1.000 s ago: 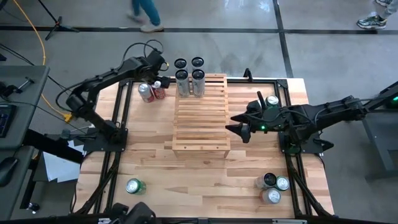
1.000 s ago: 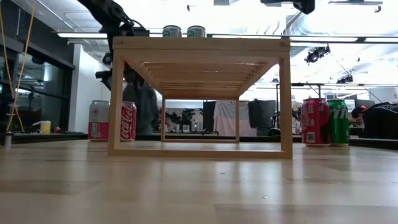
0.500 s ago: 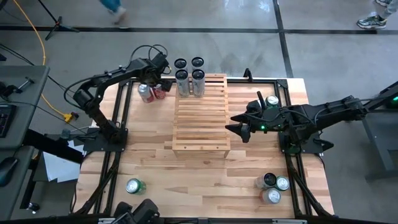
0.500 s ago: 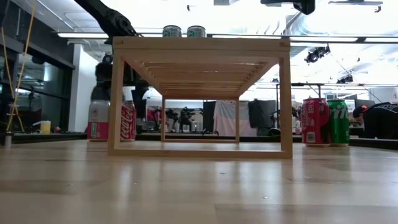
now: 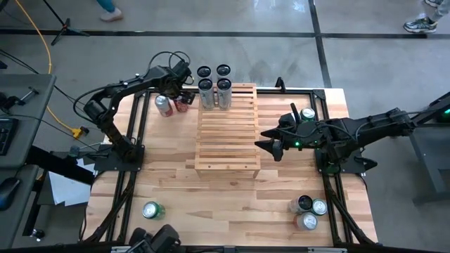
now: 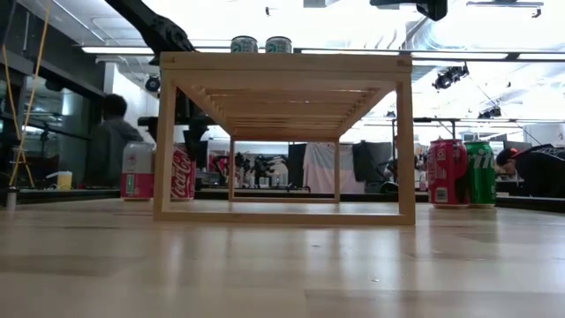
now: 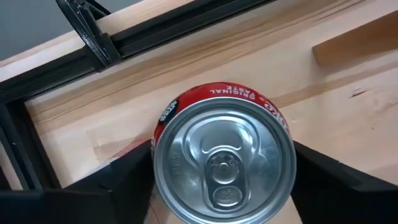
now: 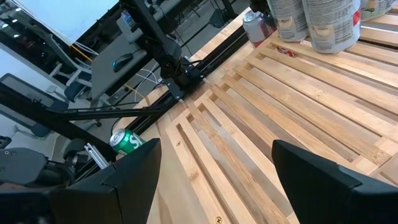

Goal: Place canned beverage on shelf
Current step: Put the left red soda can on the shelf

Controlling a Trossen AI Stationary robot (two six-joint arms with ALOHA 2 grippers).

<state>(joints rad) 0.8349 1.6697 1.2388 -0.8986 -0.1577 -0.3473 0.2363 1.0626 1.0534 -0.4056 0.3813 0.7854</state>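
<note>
A red cola can [image 7: 224,165] stands upright on the tabletop at the far left, next to the shelf [image 5: 226,130], a pale slatted rack. My left gripper [image 5: 178,97] has come down over the can, one finger on each side of it. A pink-and-white can [image 5: 163,105] stands just left of the red one [image 6: 181,172]. Several slim silver cans [image 5: 214,84] stand on the shelf's far end. My right gripper [image 5: 264,140] hangs open above the shelf's right edge with nothing between its fingers. My left gripper holds the red can by its upper wall [image 7: 163,121], just below the top rim, pinched between the two fingers on opposite sides. The fingers [image 7: 127,177] come from above, pointing steeply down. The can stands upright with its base on the table.
A green can [image 5: 151,210] stands near the table's near left corner. Three cans [image 5: 308,211] stand at the near right and one [image 5: 308,113] at the right, beside the right arm. In the low view a red [image 6: 448,172] and a green can [image 6: 480,172] stand right of the shelf.
My left gripper has come down from above the far left corner onto the red can, its fingers closing on it. The can stays upright in its place. A person has walked past beyond the table.
</note>
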